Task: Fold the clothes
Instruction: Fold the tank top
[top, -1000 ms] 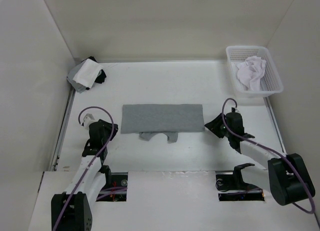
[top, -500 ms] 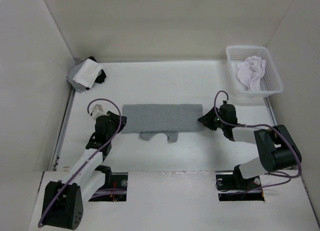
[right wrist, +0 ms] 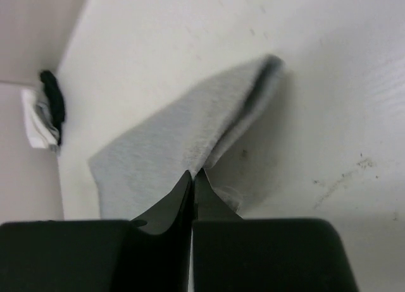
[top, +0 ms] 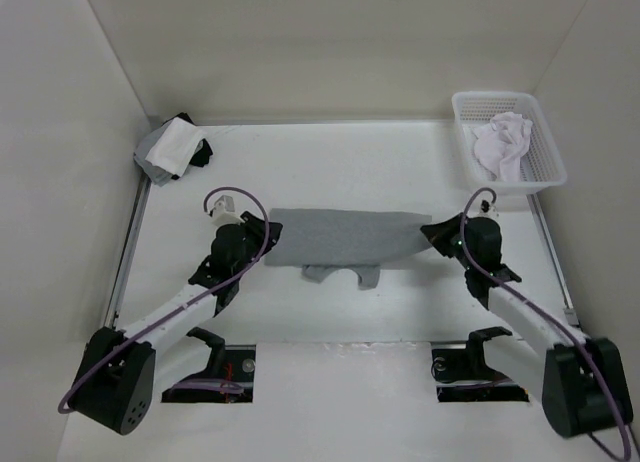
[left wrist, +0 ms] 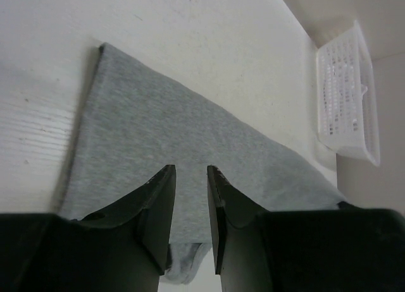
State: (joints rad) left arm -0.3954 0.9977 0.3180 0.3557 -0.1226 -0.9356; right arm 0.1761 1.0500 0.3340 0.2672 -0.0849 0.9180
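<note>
Grey T-shirt [top: 345, 237]: plain, folded into a long flat band, with a loose rumpled edge poking out along its near side. It lies on the table [top: 330, 172], left of and nearer than the white basket [top: 507, 142]. Right claw [right wrist: 192, 173] is pinched on the shirt's basket-side end, raising a peak of cloth. Left claw [left wrist: 188, 169] is narrowly parted over the end farther from the basket.

My top camera sits high over the near edge of the table [top: 330, 172], looking down and forward, far enough back that I see the whole surface at once. My left wrist camera rides low, right behind its fingers [left wrist: 159, 210], facing across the shirt [left wrist: 190, 140] toward the basket [left wrist: 348, 96]. My right wrist camera, just as close, faces the opposite way toward the pile [right wrist: 44, 112]. All 3 share the shirt.
</note>
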